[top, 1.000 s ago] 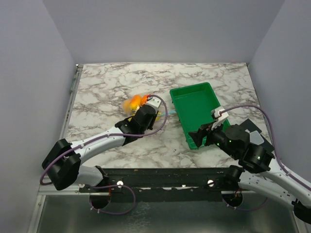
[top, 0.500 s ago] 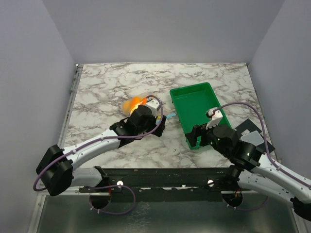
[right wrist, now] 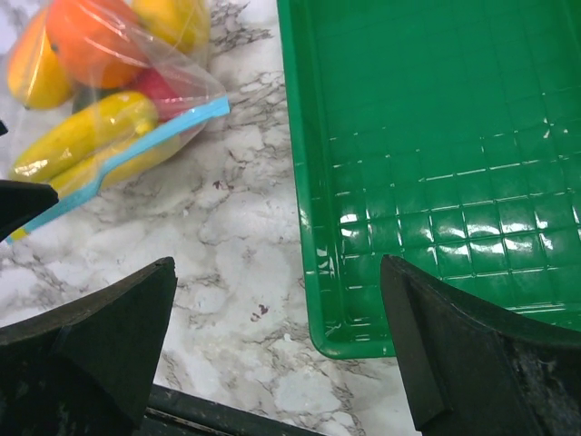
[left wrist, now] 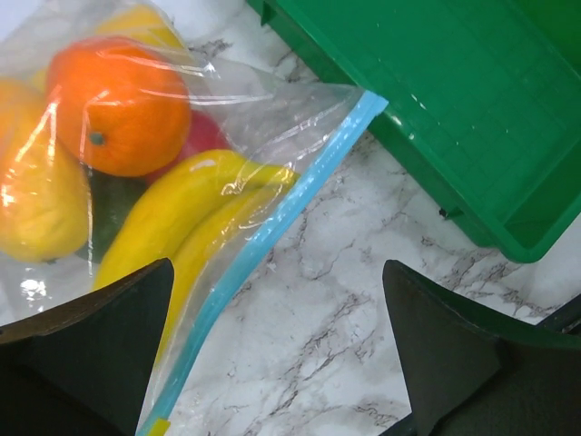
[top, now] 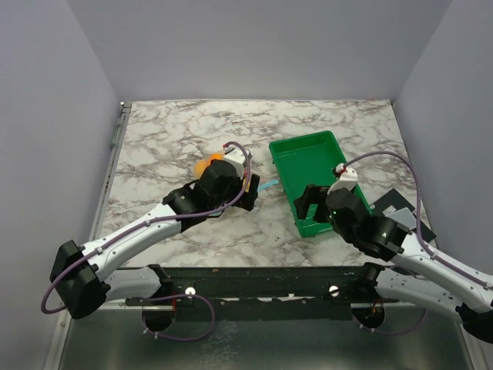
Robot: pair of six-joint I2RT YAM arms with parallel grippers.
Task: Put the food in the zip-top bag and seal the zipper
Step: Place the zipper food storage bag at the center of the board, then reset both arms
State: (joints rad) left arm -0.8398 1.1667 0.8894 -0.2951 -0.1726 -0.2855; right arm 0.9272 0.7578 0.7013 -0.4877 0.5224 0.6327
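Note:
The clear zip-top bag (left wrist: 227,109) lies flat on the marble, left of the green tray. The food sits inside it: an orange (left wrist: 118,104), a banana bunch (left wrist: 182,218), a lemon (left wrist: 36,200) and a red piece. The light blue zipper (left wrist: 272,227) runs as one straight strip along the bag's mouth. My left gripper (left wrist: 277,363) hangs open just above the zipper, holding nothing. From above, the left wrist covers most of the bag (top: 205,164). My right gripper (right wrist: 281,354) is open and empty over the tray's near left corner. The bag (right wrist: 127,82) and zipper (right wrist: 136,150) show at its upper left.
The green ribbed tray (top: 308,158) holds nothing and stands right of the bag, close to the zipper's end (top: 267,185). A black plate (top: 400,210) lies at the right near edge. The table's dark front rail (right wrist: 227,420) runs below the right gripper.
Both grippers opened wide. The left one let go of the bag's mouth and rose a little. The right arm came down a little over the tray's near end.

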